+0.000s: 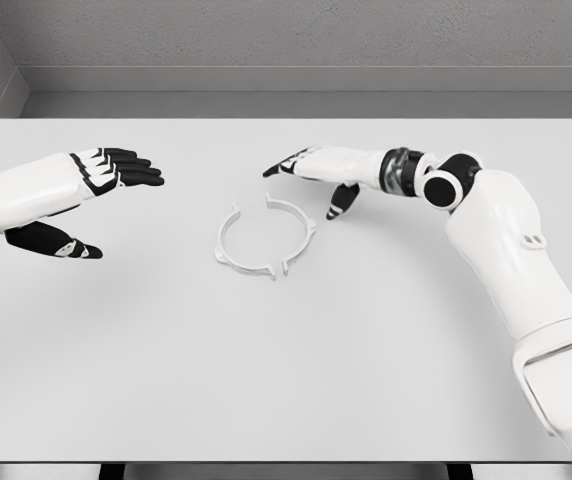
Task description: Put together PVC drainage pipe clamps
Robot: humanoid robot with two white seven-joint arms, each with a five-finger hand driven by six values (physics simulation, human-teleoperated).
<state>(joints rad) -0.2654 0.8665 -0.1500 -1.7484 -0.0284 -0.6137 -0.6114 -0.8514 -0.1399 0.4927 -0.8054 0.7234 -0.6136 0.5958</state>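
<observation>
While both clamp halves point(264, 238) lie on table point(286, 380) | left hand point(86, 180) released | right hand point(316, 172) released, empty

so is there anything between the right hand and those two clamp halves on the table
Nothing visible. The right hand hovers open just up and right of the two clamp halves, with only bare white table between them. The left hand is open, well off to the left, also with nothing between it and the halves.
</observation>
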